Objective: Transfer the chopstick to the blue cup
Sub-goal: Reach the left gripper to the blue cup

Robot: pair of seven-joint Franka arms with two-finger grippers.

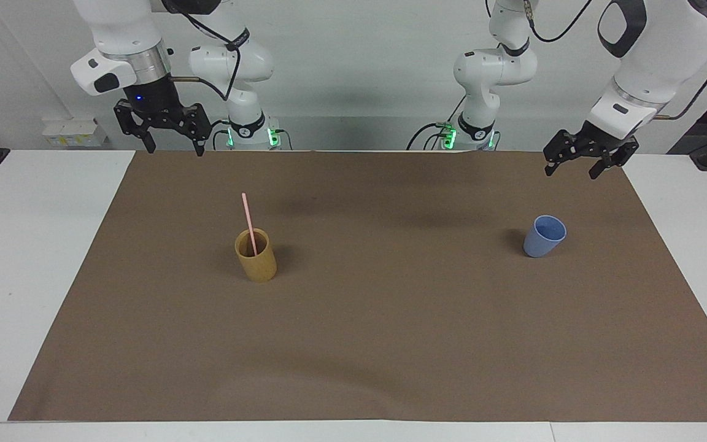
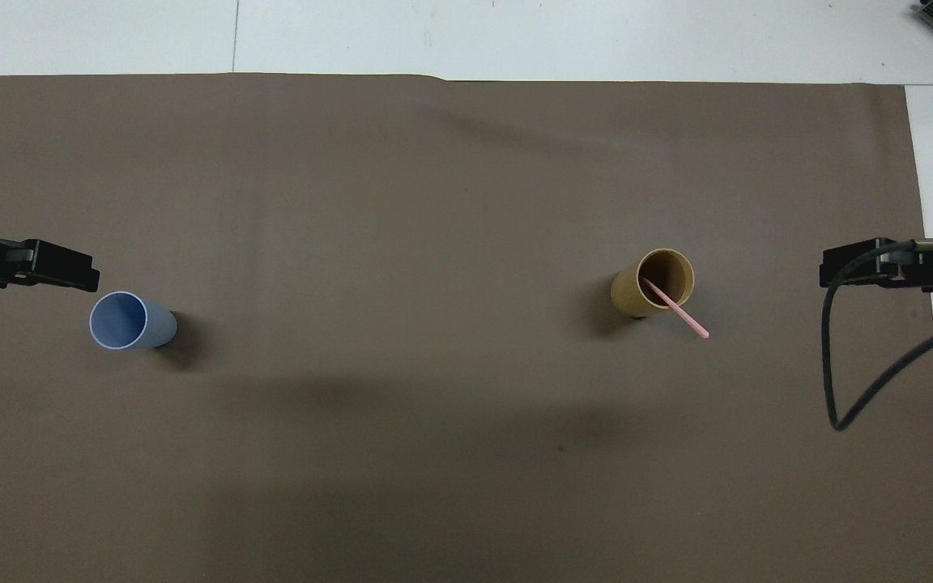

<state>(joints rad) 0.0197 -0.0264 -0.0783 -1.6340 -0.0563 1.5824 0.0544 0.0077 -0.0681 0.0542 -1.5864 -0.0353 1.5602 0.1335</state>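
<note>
The pale pink chopstick (image 1: 247, 218) (image 2: 685, 317) stands slanted in a tan cylindrical cup (image 1: 256, 261) (image 2: 628, 295), its upper end sticking well out above the rim. That cup is toward the right arm's end of the table. The blue cup (image 1: 540, 239) (image 2: 155, 324) stands upright with nothing in it toward the left arm's end. My right gripper (image 1: 175, 149) (image 2: 847, 267) hangs open in the air over the mat's short edge at the right arm's end, apart from the tan cup. My left gripper (image 1: 571, 173) (image 2: 70, 271) hangs open too, over the mat close to the blue cup and touching nothing.
A brown mat (image 1: 390, 337) covers most of the white table (image 1: 34, 276). A black cable (image 2: 839, 389) loops down from the right arm over the mat's edge. Both arm bases stand at the robots' side of the table.
</note>
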